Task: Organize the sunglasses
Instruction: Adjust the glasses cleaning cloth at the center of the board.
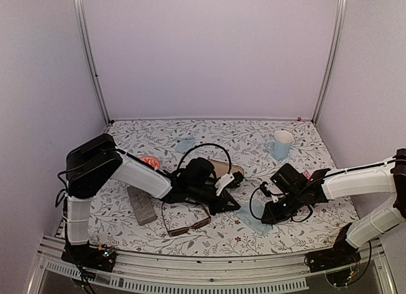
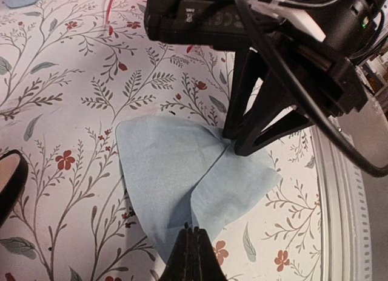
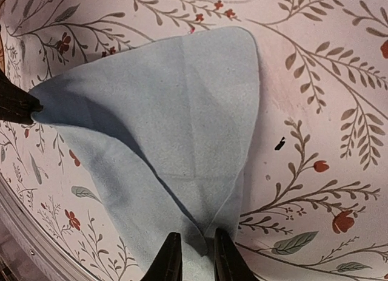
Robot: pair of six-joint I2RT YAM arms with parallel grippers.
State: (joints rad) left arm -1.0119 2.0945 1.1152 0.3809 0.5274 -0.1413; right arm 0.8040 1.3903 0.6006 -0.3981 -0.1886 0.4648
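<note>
Left gripper [image 2: 193, 250] pinches the blue cloth and right gripper [image 3: 195, 260] is closing on it. The brown sunglasses [image 1: 187, 223] lie left of both, nearer the left arm [image 1: 136, 173].

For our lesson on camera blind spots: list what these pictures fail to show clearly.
- Top view: pink-red sunglasses, mostly hidden behind the right arm.
- Top view: case, partly covered by the left arm and its cable.
- Left wrist view: dark rounded thing, cut off by the left edge; unidentifiable.
</note>
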